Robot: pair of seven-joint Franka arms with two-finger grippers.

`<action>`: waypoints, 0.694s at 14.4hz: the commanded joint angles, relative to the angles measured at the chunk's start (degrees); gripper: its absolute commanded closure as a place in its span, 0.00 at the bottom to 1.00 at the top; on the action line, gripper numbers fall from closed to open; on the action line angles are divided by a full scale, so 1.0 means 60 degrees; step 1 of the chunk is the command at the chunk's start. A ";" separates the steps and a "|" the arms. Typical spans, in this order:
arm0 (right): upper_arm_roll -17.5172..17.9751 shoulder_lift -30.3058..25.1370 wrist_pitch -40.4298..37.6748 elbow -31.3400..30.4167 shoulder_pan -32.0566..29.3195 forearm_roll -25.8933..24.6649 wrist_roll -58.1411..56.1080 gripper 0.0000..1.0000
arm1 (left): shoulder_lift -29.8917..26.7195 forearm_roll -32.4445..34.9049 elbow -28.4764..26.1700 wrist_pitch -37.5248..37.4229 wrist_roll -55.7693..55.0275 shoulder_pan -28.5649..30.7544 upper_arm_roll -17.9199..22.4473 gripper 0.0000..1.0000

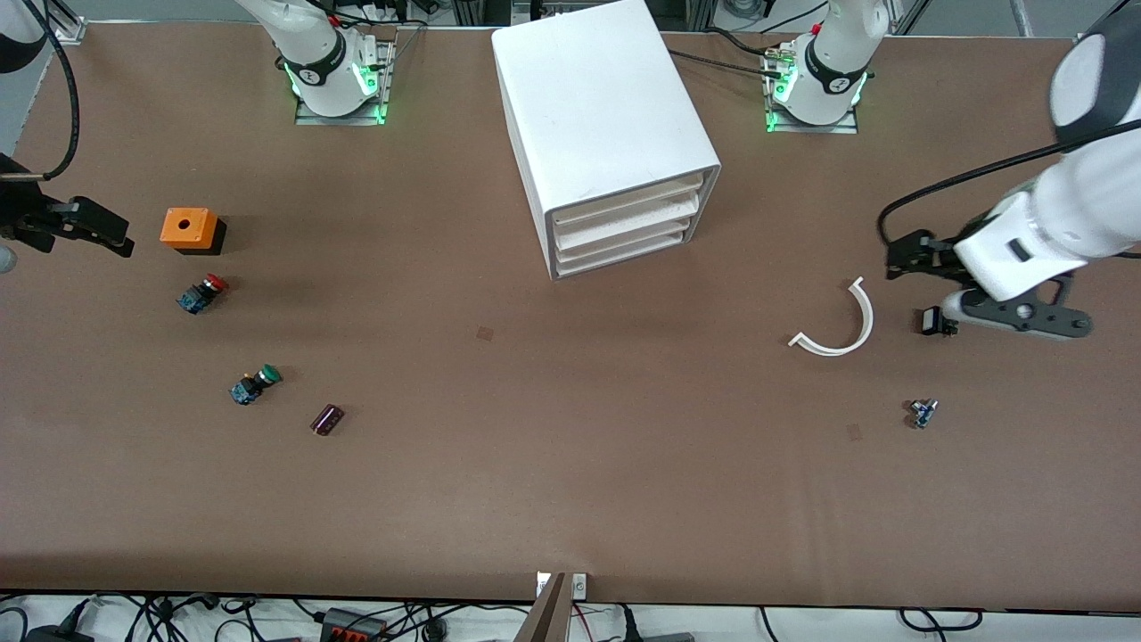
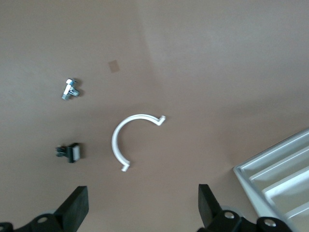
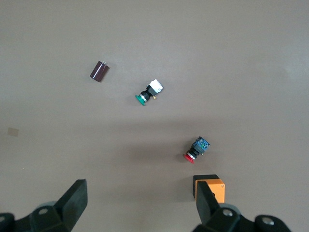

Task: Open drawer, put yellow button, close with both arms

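The white cabinet (image 1: pixel 599 116) stands mid-table near the arms' bases. Its topmost drawer (image 1: pixel 628 200) is pushed in; the stacked drawer fronts (image 2: pixel 285 170) also show in the left wrist view. The yellow button shows in the front and right wrist views. My left gripper (image 1: pixel 898 259) hangs open and empty over the left arm's end of the table, its fingertips (image 2: pixel 76 203) wide apart above bare table. My right gripper (image 1: pixel 105 234) hovers open and empty at the right arm's end, beside the yellow button (image 1: pixel 189 229), one fingertip (image 3: pixel 205 200) overlapping that button (image 3: pixel 215 186).
Near the right gripper lie a red-capped button (image 1: pixel 203 292) (image 3: pixel 196 149), a green-capped button (image 1: pixel 254 384) (image 3: pixel 148 93) and a dark cylinder (image 1: pixel 327 419). Near the left gripper lie a white curved clip (image 1: pixel 842 325) (image 2: pixel 126 140), a bolt (image 1: pixel 923 413) and a small black part (image 1: pixel 933 321).
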 commanded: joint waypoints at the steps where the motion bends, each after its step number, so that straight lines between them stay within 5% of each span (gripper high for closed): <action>1: 0.0051 -0.0097 -0.0041 -0.0135 -0.0024 0.0111 -0.0150 0.00 | -0.0786 -0.0103 -0.0430 -0.0114 0.1021 -0.0435 0.1001 0.00; 4: 0.0022 -0.0082 -0.0041 -0.0120 -0.0053 0.0111 -0.0165 0.00 | -0.2001 -0.0410 -0.1950 0.0425 0.1022 -0.1623 0.2337 0.00; 6: 0.0036 -0.0068 -0.0027 -0.0120 -0.0068 0.0125 -0.0150 0.00 | -0.2661 -0.0440 -0.2963 0.1508 0.0876 -0.1640 0.2354 0.00; 10: 0.0094 -0.0053 -0.0027 -0.0120 -0.0068 0.0125 -0.0135 0.00 | -0.2825 -0.0469 -0.3027 0.1529 0.0919 -0.1625 0.2339 0.00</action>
